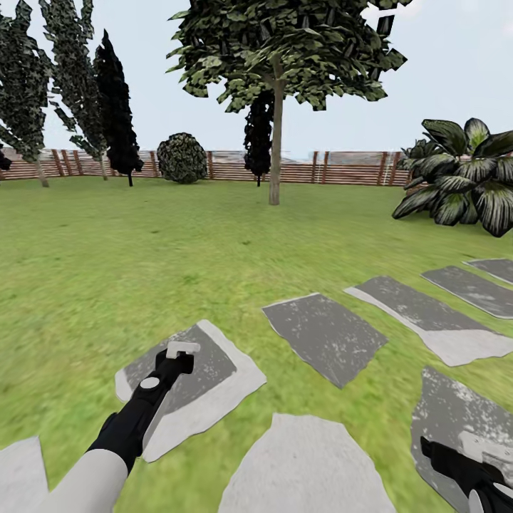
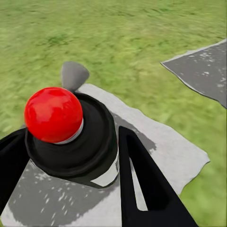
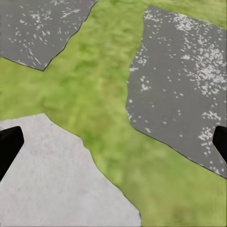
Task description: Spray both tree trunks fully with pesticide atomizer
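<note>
The left end effector (image 2: 71, 161) is clamped around the pesticide atomizer (image 2: 73, 137), whose red ball top (image 2: 53, 114) sits between its black fingers (image 2: 146, 184), above a stepping stone (image 2: 165, 146). The right end effector (image 3: 113, 142) is spread wide over grass (image 3: 99, 71) and paving slabs. A tree trunk (image 1: 276, 142) stands well ahead of both, before the fence (image 1: 342, 168).

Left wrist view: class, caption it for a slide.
Left gripper straddles the red-capped atomizer over a grey paving slab.

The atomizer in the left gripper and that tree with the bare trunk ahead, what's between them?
In the head view, bare lawn lies between the left gripper holding the atomizer and the tree trunk.
</note>
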### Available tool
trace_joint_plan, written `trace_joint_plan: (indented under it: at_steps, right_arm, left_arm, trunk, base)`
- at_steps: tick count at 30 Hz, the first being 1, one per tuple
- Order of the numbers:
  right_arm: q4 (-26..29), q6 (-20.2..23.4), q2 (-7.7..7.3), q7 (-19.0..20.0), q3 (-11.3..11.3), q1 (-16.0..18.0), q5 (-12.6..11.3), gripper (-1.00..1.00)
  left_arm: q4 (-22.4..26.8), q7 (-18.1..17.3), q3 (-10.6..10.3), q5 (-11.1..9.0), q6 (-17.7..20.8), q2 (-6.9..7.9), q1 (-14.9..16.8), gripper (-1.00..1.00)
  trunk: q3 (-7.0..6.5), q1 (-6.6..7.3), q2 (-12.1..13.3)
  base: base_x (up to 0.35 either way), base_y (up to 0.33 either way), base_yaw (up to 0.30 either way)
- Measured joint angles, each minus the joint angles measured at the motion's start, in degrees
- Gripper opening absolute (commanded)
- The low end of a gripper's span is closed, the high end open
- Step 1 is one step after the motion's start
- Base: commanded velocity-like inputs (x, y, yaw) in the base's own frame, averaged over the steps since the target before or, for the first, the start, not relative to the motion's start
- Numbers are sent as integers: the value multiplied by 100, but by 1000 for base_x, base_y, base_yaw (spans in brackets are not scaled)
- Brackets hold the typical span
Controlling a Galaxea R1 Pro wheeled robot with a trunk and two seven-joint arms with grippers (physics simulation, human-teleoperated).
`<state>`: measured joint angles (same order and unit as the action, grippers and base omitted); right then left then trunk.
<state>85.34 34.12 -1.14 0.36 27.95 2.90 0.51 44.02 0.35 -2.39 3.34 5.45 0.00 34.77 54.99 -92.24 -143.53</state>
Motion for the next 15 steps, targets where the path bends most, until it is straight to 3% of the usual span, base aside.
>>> trace_joint_plan:
  at_steps: [15]
  right_arm:
    - [0,-1,0,1,0,0,1,100]
  left_arm:
    - [0,0,-3,0,0,0,-1,-100]
  trunk:
    - [0,0,0]
  base:
    - [329,0,0]
